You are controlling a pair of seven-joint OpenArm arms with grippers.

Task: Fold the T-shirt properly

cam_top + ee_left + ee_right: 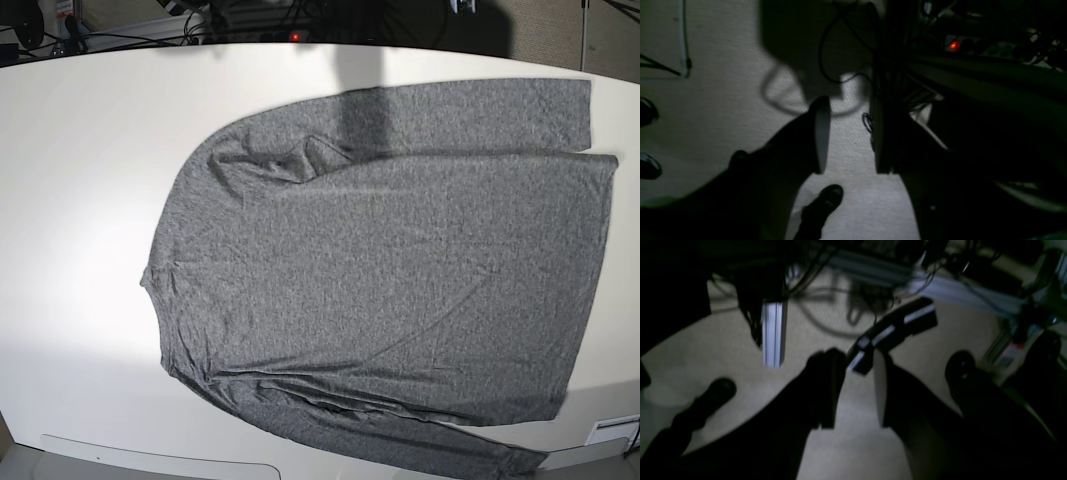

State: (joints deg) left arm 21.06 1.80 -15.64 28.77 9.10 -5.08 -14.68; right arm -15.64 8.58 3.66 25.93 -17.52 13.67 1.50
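Both my pincers are hanging open with nothing in them: left point(852, 136), right point(858, 390). Below them my wrist views just get floor point(857, 446), cables and, on the left one, a red light point(954, 45). The shirt point(400, 260) only shows in the base view, lying flat on the white table point(70, 220), sleeves along the body. Plenty of bare tabletop past the collar; the lower sleeve point(400, 445) runs down near the table's bottom edge, so it's tight there.
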